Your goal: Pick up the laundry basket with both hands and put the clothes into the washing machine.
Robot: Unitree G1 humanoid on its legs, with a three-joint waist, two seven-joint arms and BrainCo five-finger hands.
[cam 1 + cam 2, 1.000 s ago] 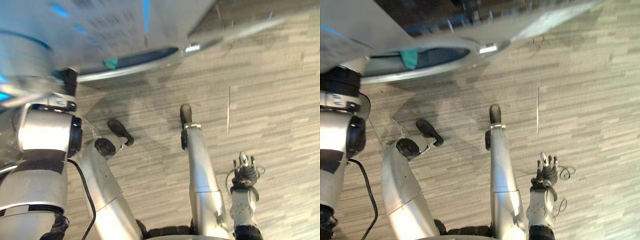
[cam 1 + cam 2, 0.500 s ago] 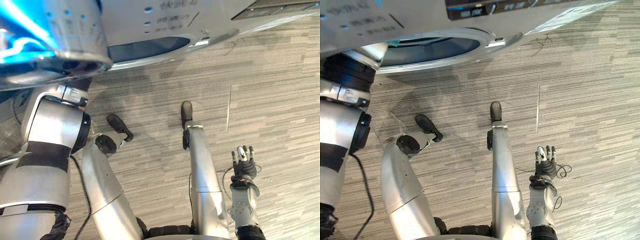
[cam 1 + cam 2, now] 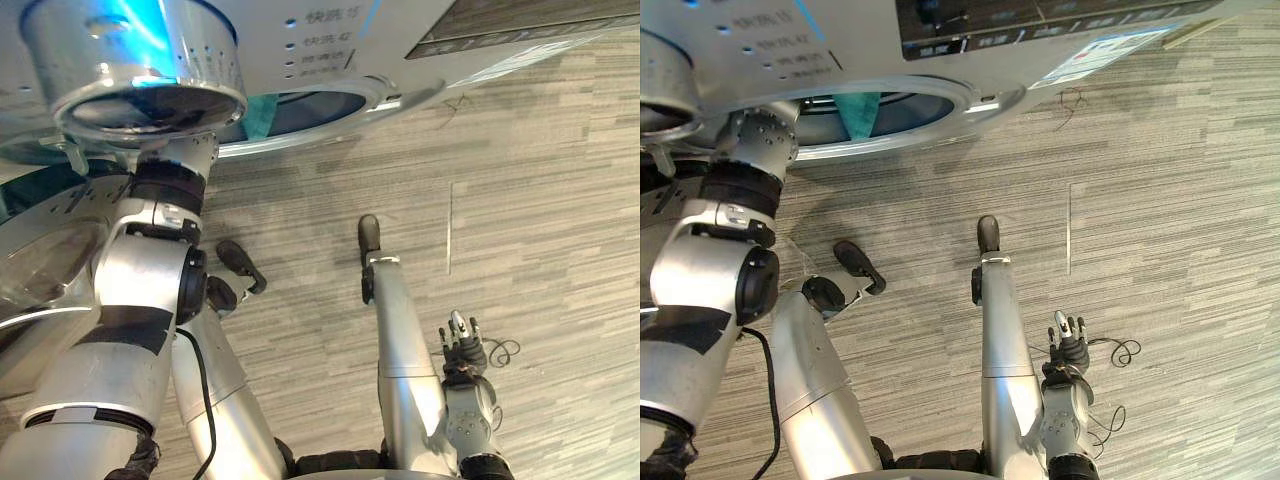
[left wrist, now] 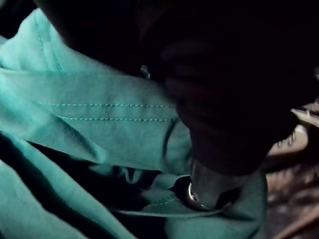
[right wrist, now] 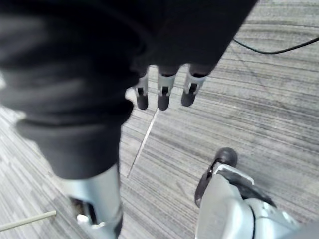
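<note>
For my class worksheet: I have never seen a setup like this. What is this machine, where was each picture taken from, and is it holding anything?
This is a two-legged humanoid robot doing laundry. Two pictures come from a stereo camera on its head, looking down. The other two come from cameras on its wrists. At the top is a washing machine standing on a grey striped floor, with teal cloth in its round door opening. The left arm reaches up to the machine. Its wrist camera sees the cloth up close, but the view is too dark to tell whether the left hand grips it. The right hand hangs over the floor, fingers straight, holding nothing.
</note>
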